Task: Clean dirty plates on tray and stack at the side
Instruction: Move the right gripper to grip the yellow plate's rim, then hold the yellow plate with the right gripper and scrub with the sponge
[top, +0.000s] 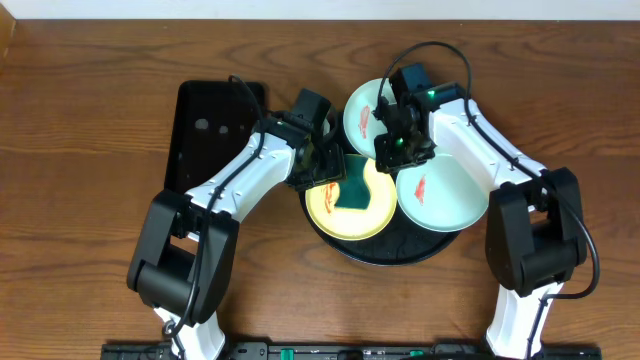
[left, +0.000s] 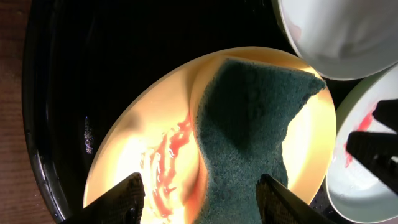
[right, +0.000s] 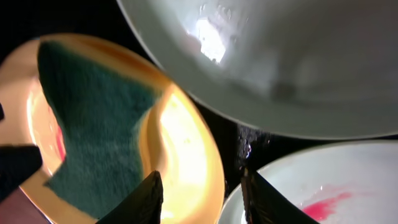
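Note:
The round black tray (top: 400, 250) holds three plates. The pale yellow plate (top: 368, 222) has a red smear and a dark green sponge (top: 355, 190) lying on it. One mint plate (top: 362, 112) with a red smear sits at the back, another (top: 445, 195) at the right. My left gripper (left: 202, 202) is open just above the yellow plate (left: 137, 149), with the sponge (left: 249, 124) between its fingers. My right gripper (right: 202, 199) is open, its fingers on either side of the yellow plate's (right: 186, 143) right rim, next to the smeared mint plate (right: 348, 180).
A smaller rectangular black tray (top: 205, 130) lies on the wooden table left of the round tray. The back mint plate (right: 298, 62) looms close above the right gripper's view. Both arms cross over the tray's back half.

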